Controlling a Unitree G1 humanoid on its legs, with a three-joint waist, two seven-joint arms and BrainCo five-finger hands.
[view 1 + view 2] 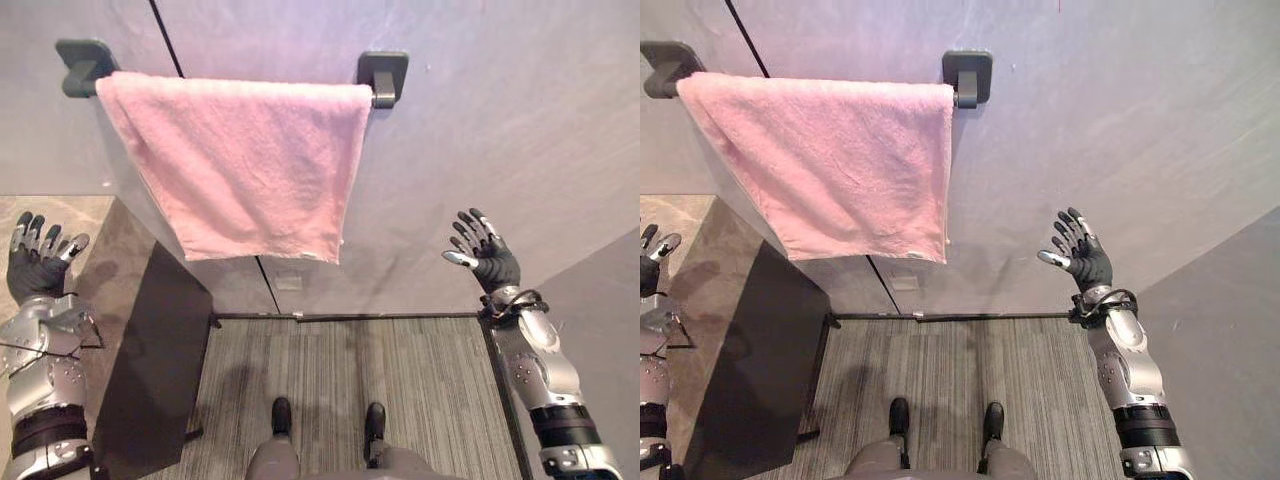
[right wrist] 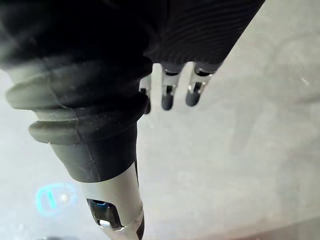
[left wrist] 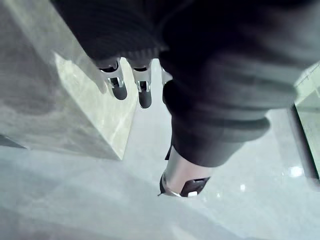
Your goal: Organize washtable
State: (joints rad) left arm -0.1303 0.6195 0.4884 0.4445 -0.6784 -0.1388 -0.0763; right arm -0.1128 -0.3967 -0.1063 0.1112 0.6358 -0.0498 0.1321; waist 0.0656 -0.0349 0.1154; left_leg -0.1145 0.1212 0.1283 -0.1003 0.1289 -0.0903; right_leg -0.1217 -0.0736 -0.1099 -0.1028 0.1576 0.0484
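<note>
A pale grey wall takes up most of the head views, with a thin dark seam running down it behind the towel. Below it lies a striped grey carpet. The towel, pink and the task's thing here, hangs draped over a bar on the wall; it spans nearly the whole bar, from the left bracket to just short of the right bracket, and its lower edge hangs free, well above the carpet. At the left stands a dark flat panel, and beside it, at the far left, a brown stone surface that may be the desk top, though too little of it shows to be sure. The left hand is raised at the left edge, in front of that stone surface, fingers straight and spread, holding nothing. The right hand is raised at the right, in front of the wall, well apart from the towel, fingers also fanned out and empty. Each wrist view shows its own fingers straight, with nothing between them and the thumb.
</note>
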